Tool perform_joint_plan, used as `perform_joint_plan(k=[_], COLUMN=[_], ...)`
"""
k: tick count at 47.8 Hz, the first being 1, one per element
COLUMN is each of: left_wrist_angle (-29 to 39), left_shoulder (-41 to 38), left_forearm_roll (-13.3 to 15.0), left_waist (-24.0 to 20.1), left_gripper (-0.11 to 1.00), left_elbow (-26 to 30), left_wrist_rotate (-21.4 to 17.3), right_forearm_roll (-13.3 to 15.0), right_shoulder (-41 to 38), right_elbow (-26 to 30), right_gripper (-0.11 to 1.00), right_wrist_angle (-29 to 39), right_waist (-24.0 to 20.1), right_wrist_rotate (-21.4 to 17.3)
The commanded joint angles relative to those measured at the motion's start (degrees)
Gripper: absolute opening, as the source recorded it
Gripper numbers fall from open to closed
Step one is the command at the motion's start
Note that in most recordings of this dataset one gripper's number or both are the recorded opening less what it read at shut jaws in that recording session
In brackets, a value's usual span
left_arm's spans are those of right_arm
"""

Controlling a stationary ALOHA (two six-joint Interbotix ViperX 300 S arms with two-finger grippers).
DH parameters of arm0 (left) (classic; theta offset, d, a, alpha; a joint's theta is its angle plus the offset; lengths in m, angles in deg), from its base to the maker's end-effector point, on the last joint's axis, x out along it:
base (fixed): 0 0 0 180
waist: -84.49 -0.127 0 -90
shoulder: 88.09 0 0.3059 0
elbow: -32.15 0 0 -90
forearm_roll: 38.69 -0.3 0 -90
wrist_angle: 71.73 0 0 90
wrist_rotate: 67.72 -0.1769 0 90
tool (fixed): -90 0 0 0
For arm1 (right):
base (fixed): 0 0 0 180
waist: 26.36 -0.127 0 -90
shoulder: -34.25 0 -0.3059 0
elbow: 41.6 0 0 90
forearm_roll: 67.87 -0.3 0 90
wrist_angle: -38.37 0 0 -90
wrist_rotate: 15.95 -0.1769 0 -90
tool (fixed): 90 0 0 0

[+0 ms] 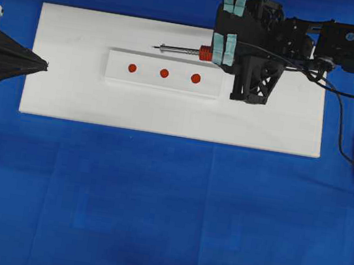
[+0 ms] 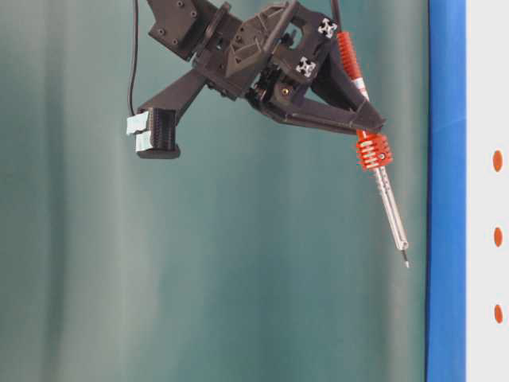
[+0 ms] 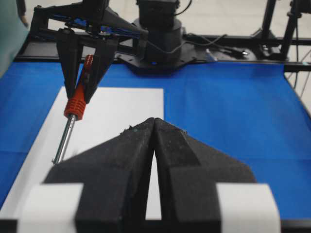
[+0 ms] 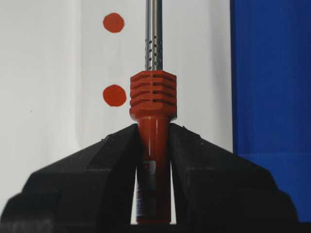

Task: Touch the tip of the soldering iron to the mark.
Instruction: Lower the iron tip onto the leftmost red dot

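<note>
My right gripper [image 1: 218, 54] is shut on the orange-red handle of the soldering iron [image 1: 183, 50], just behind its ribbed collar. The silver shaft points left, and the tip [image 2: 406, 261] hangs in the air, apart from the white board [image 1: 64, 90]. Three red marks [image 1: 164, 73] lie in a row on a white strip, nearer than the iron's tip. In the right wrist view the iron [image 4: 153, 97] runs straight ahead, with two marks [image 4: 114, 95] to its left. My left gripper [image 1: 43, 65] rests shut and empty at the board's left edge, its jaws [image 3: 153, 122] pressed together.
The board lies on a blue cloth [image 1: 153, 208]. The iron's black cord [image 1: 337, 115] loops off to the right past the right arm. A black frame and an arm base [image 3: 160, 29] stand at the far end in the left wrist view.
</note>
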Motion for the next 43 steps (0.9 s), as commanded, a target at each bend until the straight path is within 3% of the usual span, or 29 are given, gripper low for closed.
perform_joint_plan(k=[1, 26, 43], left_wrist_angle=[-0.53, -0.44, -0.62], left_shoulder=[-0.44, -0.44, -0.44], left_forearm_roll=[0.00, 0.00, 0.00], left_waist=[0.09, 0.09, 0.09], left_gripper=[0.00, 0.00, 0.00], left_elbow=[0.53, 0.53, 0.53], left_wrist_rotate=[-0.09, -0.18, -0.44], right_forearm_roll=[0.09, 0.09, -0.18], right_shoulder=[1.58, 1.41, -4.66], right_elbow=[1.23, 1.05, 2.02], right_gripper=[0.06, 0.06, 0.06], right_wrist_angle=[-0.44, -1.58, -4.31], right_waist=[-0.18, -0.88, -2.11], right_wrist_rotate=[0.09, 0.00, -0.26])
